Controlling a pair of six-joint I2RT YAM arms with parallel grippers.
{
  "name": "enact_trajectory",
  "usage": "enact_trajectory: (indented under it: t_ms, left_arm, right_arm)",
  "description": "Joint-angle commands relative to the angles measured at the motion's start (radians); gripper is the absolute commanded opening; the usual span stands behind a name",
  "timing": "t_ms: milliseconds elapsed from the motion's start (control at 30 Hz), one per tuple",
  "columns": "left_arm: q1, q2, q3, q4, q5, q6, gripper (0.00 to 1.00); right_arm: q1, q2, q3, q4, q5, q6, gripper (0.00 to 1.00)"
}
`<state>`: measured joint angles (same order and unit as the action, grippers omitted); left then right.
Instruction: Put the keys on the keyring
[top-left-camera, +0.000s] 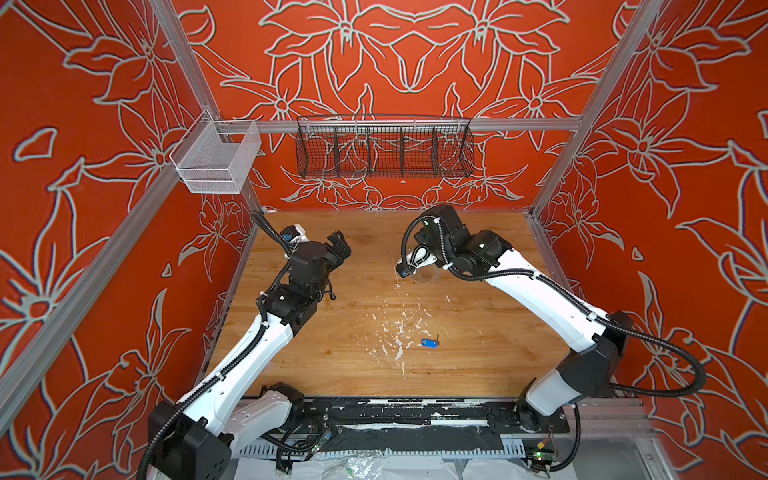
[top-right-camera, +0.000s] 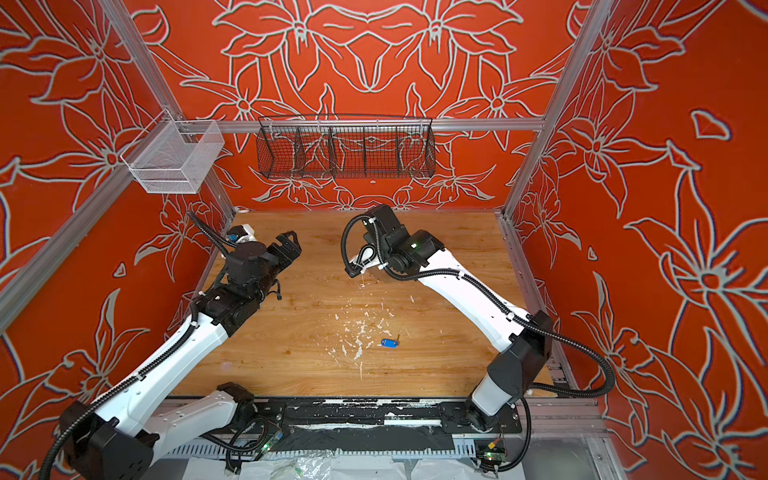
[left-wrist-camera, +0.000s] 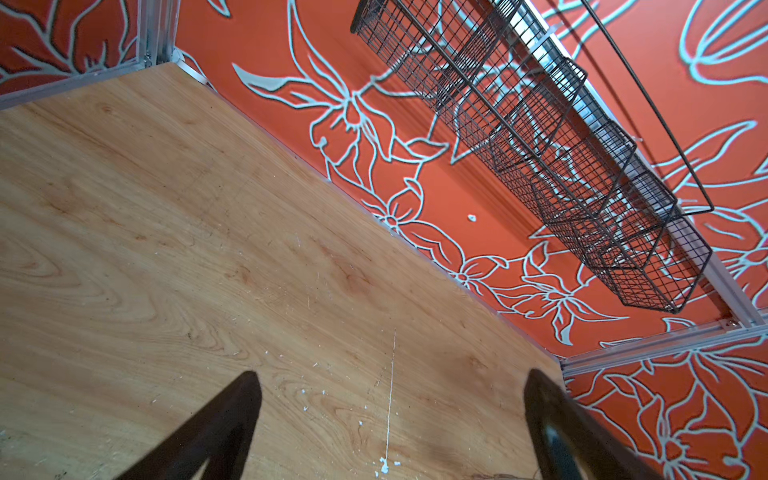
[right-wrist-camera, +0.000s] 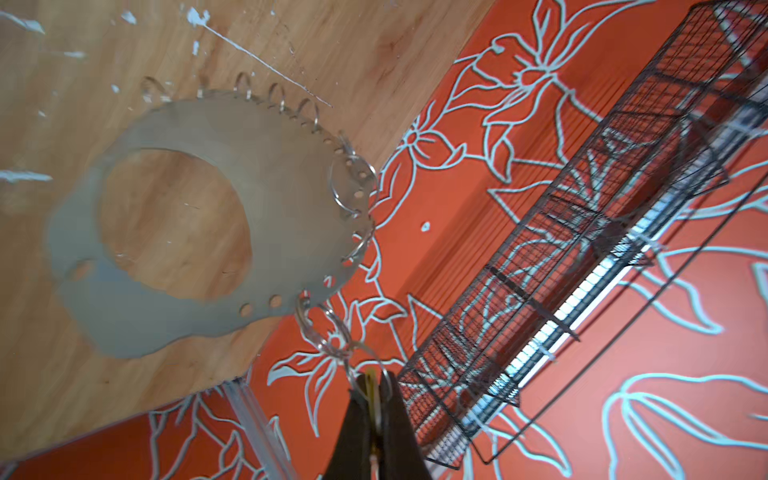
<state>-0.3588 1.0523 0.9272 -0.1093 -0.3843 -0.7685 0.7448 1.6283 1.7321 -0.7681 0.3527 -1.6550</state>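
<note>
In the right wrist view my right gripper (right-wrist-camera: 376, 380) is shut on a thin yellow tag (right-wrist-camera: 371, 386), seen edge-on, with a wire ring round it. From that ring a short chain of rings (right-wrist-camera: 328, 332) leads to the keyring (right-wrist-camera: 282, 174), a flat grey plate with a large hole and wire loops (right-wrist-camera: 351, 187) along its edge. The plate looks lifted above the wooden table near the back wall. The right wrist hides it in both top views. A key with a blue oval tag (top-left-camera: 427, 342) (top-right-camera: 388, 342) lies alone mid-table. My left gripper (left-wrist-camera: 392, 380) (top-left-camera: 338, 245) is open and empty at the back left.
A black wire basket (top-left-camera: 384, 151) hangs on the back wall above the table. A white mesh basket (top-left-camera: 216, 160) hangs at the back left corner. White paint flecks (top-left-camera: 395, 332) mark the wooden table (top-left-camera: 332, 365). Red patterned walls enclose three sides.
</note>
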Motion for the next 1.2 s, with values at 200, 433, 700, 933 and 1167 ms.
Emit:
enact_trajectory:
  t_ms: [200,433,700,933,1167]
  left_arm:
    - [0.005,-0.025,-0.009,0.024,-0.048,-0.023,0.97]
    - [0.006,0.06,-0.011,0.076,-0.168,0.004,0.97]
    - [0.006,0.11,-0.16,0.495,0.102,0.345,0.97]
    - [0.005,0.265,-0.063,0.551,0.51,0.53,0.79]
    - [0.003,0.343,-0.06,0.667,0.703,0.578,0.73]
  right_arm:
    - [-0.007,0.102,0.191,-0.322,-0.062,0.212,0.0]
    - [-0.009,0.077,0.228,-0.364,-0.283,0.297,0.0]
    - [-0.013,0.036,0.284,-0.38,-0.422,0.482,0.0]
    - [-0.021,0.0,0.252,-0.375,-0.43,0.538,0.0]
    - [-0.031,-0.045,0.202,-0.339,-0.476,0.531,0.0]
